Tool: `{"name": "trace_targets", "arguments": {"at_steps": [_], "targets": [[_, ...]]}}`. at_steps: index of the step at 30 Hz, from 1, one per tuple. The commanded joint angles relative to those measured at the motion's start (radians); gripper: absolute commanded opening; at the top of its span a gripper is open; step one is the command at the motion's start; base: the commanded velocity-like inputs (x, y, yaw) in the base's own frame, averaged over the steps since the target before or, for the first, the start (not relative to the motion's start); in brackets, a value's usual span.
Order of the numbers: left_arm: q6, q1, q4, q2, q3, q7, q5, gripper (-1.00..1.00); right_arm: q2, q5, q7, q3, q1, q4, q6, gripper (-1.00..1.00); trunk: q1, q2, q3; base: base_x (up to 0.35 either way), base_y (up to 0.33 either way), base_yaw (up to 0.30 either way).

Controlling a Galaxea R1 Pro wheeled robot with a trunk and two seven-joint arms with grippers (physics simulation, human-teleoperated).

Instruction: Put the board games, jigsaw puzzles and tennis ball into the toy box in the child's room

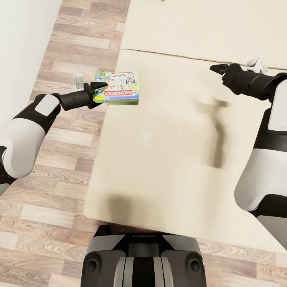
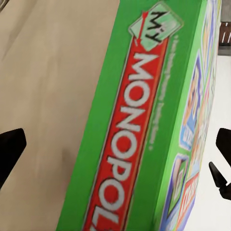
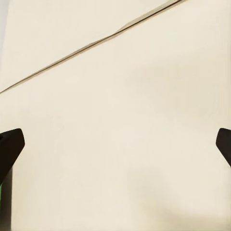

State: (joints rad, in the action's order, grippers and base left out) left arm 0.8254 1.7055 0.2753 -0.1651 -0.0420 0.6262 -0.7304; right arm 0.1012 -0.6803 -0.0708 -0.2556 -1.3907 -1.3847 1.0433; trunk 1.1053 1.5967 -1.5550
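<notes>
A: Head view. The MY MONOPOLY box (image 1: 117, 87) lies flat on the bed (image 1: 167, 159), at the mattress's edge nearest the wood floor (image 1: 59, 167), just on the near side of the seam between the two mattress sections. The left gripper (image 1: 99, 88) is at the box's floor-side end, one dark fingertip over its lid.

B: Clamped?

A: Not from what shows. In the left wrist view the fingers (image 2: 10, 153) stand wide apart, with the box's green printed side (image 2: 139, 125) between them and gaps on both sides. Jaws open, not yet on it.

B: Right arm?

A: The right gripper (image 1: 218, 68) hangs over bare mattress, well apart from the box, toward the bed's far side. Its tips sit at opposite edges of the right wrist view, so spread, holding nothing.

B: Handling?

A: My judgement: a stiff, light, hollow cardboard box. The glossy print is likely slick, and the lid may flex or lift. Broad and flat, so too wide to span across the face. Best to pinch through its thin dimension at the end overhanging or nearest the bed edge, close to the middle of that side so it doesn't swing.

B: Risk?

A: An off-centre grip lets it pivot and slip out.
</notes>
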Motion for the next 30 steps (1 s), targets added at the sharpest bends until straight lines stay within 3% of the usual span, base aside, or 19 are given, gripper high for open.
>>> {"name": "trace_targets", "arguments": {"at_steps": [1, 11, 12, 30], "targets": [[0.011, 0.000, -0.001, 0.051, -0.003, 0.001, -0.006, 1.00, 0.000, -0.009, -0.007, -0.001, -0.001, -0.001, 0.004, 1.00, 0.000, 0.000, 0.000, 0.000, 0.000, -0.016], [0.011, 0.000, -0.001, 0.052, -0.003, 0.001, -0.006, 1.00, 0.000, -0.008, -0.007, -0.001, -0.001, -0.001, 0.004, 1.00, 0.000, 0.000, 0.000, 0.000, 0.000, -0.008], [0.011, 0.000, -0.001, 0.052, -0.003, 0.002, -0.006, -1.00, 0.000, -0.008, -0.007, -0.001, -0.001, -0.001, 0.004, 1.00, 0.000, 0.000, 0.000, 0.000, 0.000, -0.003], [0.011, -0.001, -0.001, 0.052, -0.002, -0.001, -0.005, -1.00, 0.000, -0.010, -0.007, 0.000, 0.000, -0.001, 0.004, 1.00, 0.000, 0.000, 0.000, 0.000, 0.000, -0.001]]}}
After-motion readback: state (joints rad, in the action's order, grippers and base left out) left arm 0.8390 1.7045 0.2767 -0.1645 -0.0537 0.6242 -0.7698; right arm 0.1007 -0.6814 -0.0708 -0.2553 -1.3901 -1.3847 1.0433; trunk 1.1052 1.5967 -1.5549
